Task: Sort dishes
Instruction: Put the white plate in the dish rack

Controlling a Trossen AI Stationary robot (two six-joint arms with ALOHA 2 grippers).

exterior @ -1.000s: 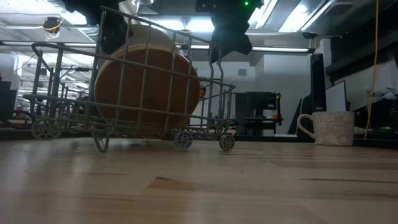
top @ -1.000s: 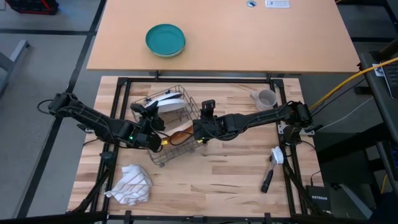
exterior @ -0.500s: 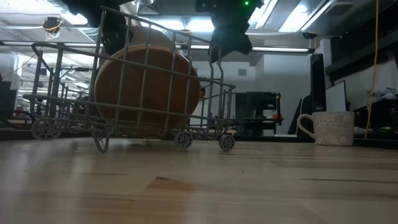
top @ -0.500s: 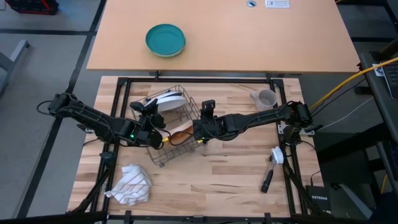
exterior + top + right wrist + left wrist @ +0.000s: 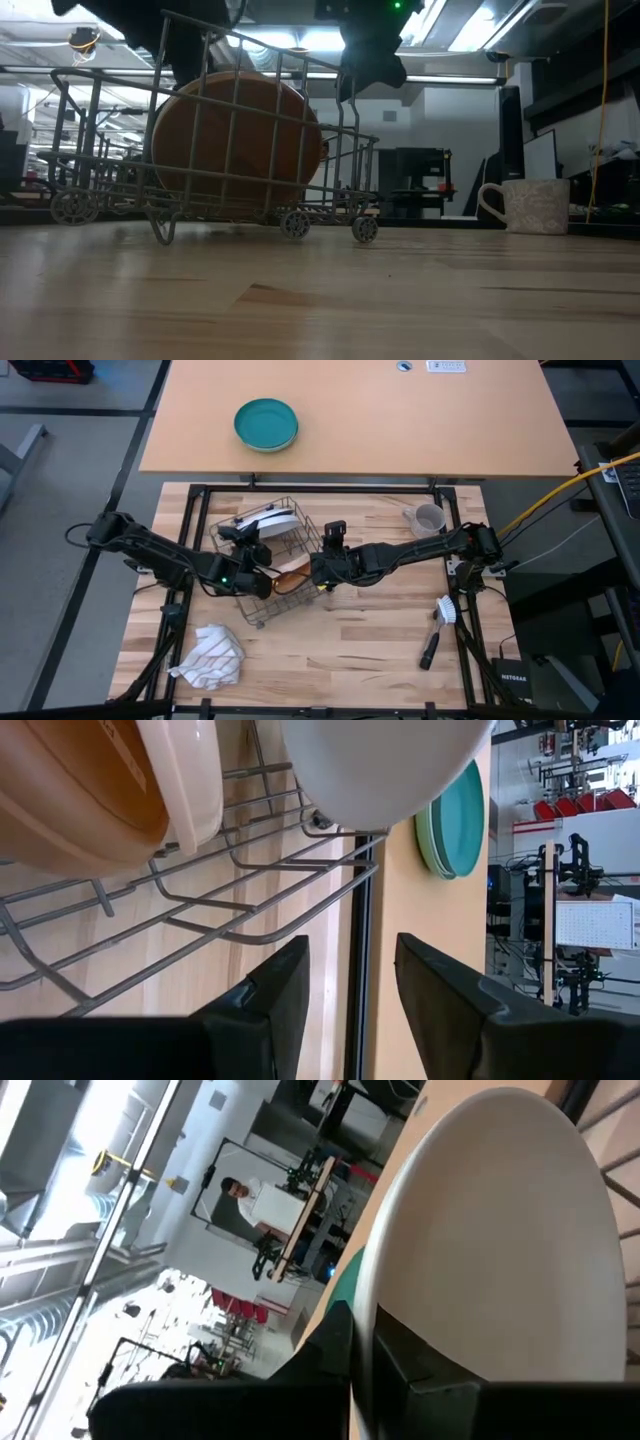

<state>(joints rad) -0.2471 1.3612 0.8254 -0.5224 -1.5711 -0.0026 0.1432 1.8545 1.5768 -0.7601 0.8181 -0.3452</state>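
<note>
High view – left gripper: the left gripper (image 5: 252, 552) sits over the wire rack (image 5: 300, 520), its fingers clamped on the rim of the white plate (image 5: 275, 522), which stands on edge in the rack.
High view – right gripper: the right gripper (image 5: 327, 540) hangs at the rack's other side, just beside the peach-pink bowl (image 5: 292, 573); nothing lies between its fingers.
High view – remaining items: the small grey mug (image 5: 428, 518) stands well apart from both sets of fingers, outside the rack. A teal-green bowl (image 5: 266, 424) rests on the far table. A striped cloth (image 5: 209, 656) and a dish brush (image 5: 438, 628) lie on the near boards. No blue plate can be made out.

Low view: the bowl (image 5: 238, 140) stands on edge inside the rack (image 5: 340, 200); the mug (image 5: 528, 206) stands on the table beside the rack.

Left wrist view: the fingers (image 5: 400, 1365) pinch the white plate (image 5: 500, 1230) at its edge – closed on it.

Right wrist view: the fingers (image 5: 440, 985) stand parted and empty, just outside the rack wires (image 5: 250, 900), with the bowl (image 5: 90, 780) and the plate (image 5: 380, 760) beyond them.

Progress (judgement): bowl racked, plate in the rack but not released – mug not yet sorted.
</note>
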